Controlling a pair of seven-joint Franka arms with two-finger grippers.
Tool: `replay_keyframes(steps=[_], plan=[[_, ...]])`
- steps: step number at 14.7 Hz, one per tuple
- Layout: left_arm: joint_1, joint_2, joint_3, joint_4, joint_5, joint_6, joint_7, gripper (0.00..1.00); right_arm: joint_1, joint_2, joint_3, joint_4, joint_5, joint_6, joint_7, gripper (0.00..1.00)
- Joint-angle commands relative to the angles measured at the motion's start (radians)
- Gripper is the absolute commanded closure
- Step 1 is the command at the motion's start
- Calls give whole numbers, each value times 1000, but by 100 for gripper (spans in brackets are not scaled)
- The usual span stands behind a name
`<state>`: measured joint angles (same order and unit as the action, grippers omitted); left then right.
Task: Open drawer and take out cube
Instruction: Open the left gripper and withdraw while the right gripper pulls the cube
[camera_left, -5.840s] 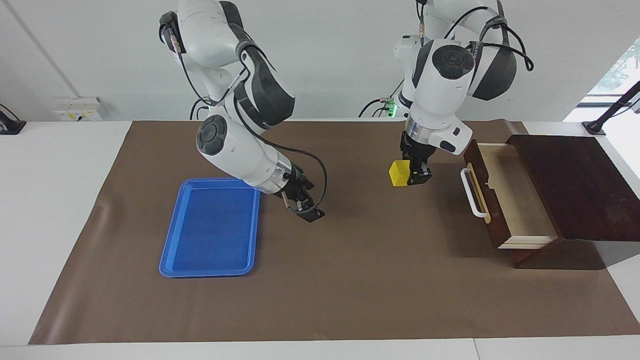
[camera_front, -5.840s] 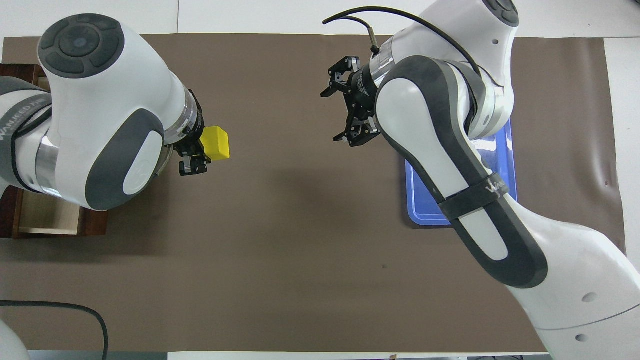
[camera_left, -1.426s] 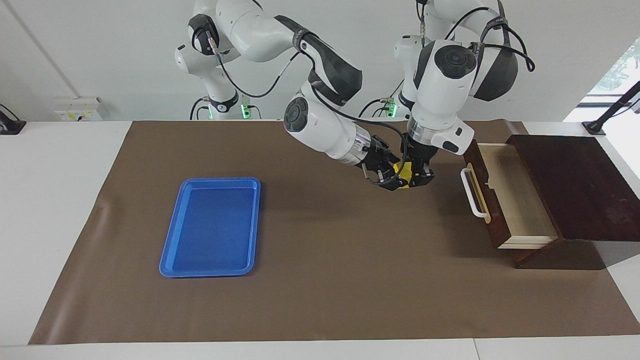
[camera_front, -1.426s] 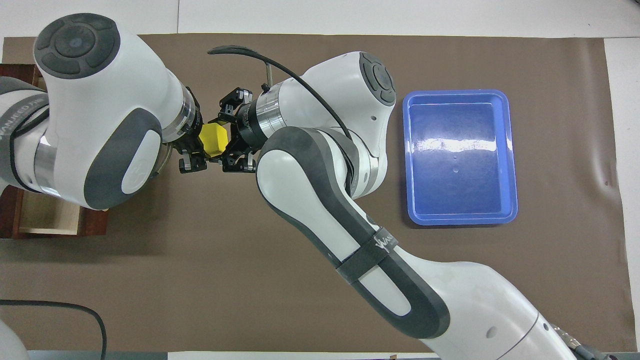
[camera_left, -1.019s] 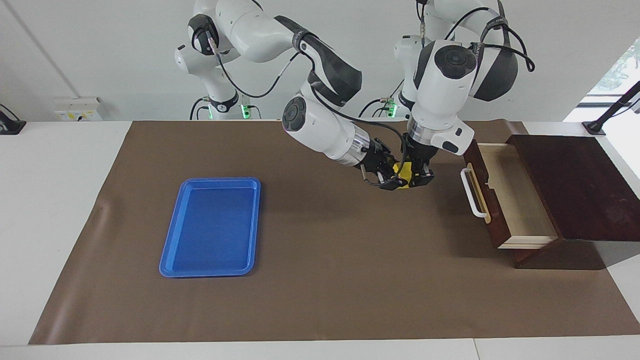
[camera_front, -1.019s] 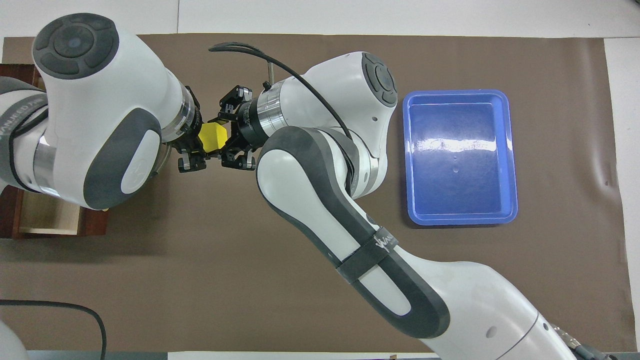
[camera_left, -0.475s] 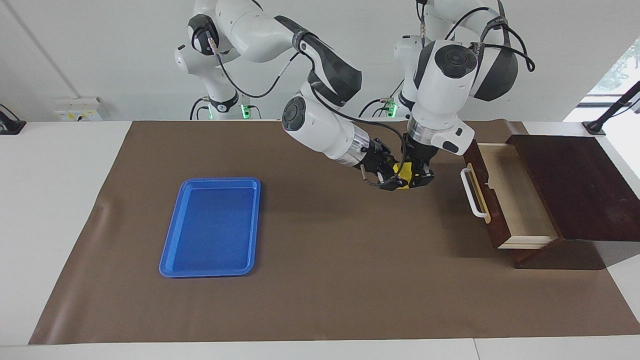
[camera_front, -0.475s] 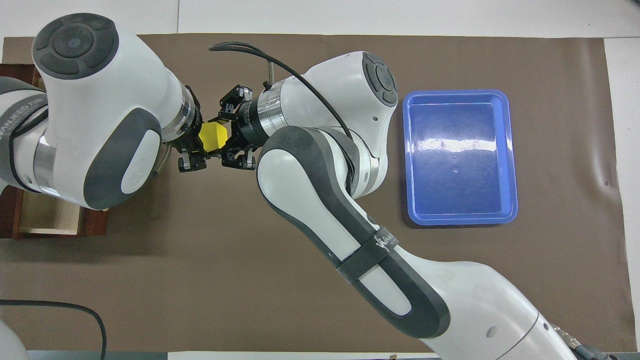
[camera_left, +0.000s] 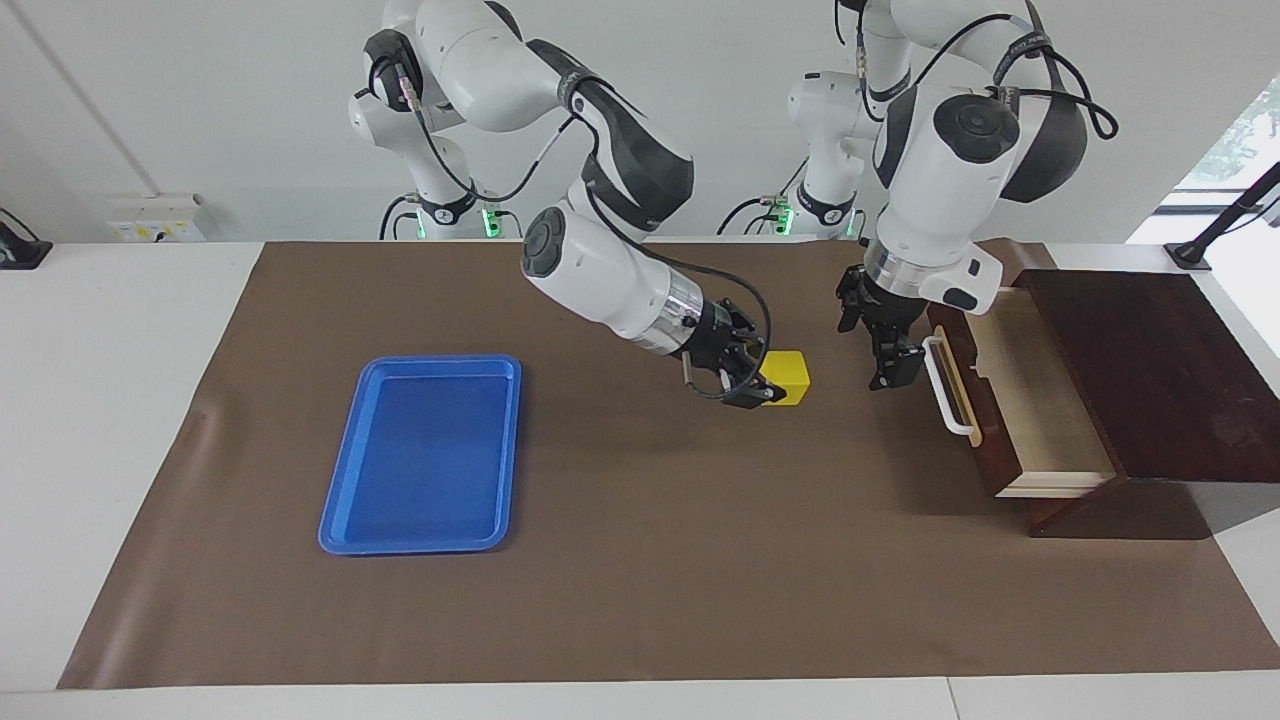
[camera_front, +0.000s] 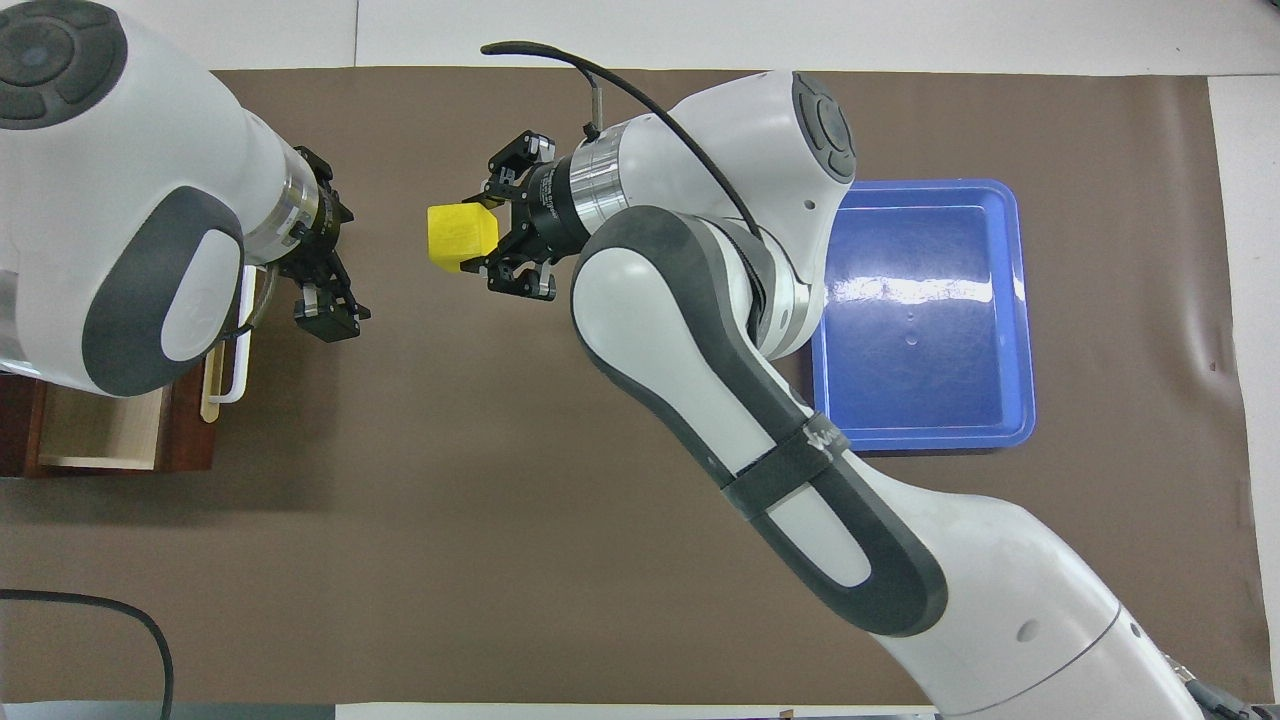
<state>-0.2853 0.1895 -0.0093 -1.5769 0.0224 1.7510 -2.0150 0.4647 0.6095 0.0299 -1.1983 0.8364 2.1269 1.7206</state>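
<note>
Landmark: wooden drawer (camera_left: 1010, 385), pulled out of its dark wooden box (camera_left: 1150, 370) at the left arm's end of the table; pale interior exposed, white bar handle (camera_left: 945, 385) facing the mat's middle.

Yellow cube (camera_left: 787, 377): out of the drawer, raised above the brown mat (camera_left: 650, 560) in front of the drawer's handle, clamped at one side by the right gripper (camera_left: 752, 383), whose fingers are closed on it.

Left gripper (camera_left: 893, 362): in the air just in front of the drawer handle, between handle and cube, fingers spread apart, holding nothing, clear of the cube.

Blue tray (camera_left: 350, 480): flat on the mat, well apart from the drawer, toward the right arm's end.
</note>
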Motion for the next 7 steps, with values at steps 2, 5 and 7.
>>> replay_keyframes(steps=[2, 5, 7], plan=[[73, -93, -4, -193, -7, 128, 108, 0, -179, -59, 10, -62, 6, -100, -152, 100], [141, -105, -3, -273, -4, 205, 212, 0, -340, -83, 11, -118, 7, -177, -315, 100], [173, -105, -3, -293, -1, 229, 286, 0, -411, -108, 8, -196, 7, -177, -378, 100]])
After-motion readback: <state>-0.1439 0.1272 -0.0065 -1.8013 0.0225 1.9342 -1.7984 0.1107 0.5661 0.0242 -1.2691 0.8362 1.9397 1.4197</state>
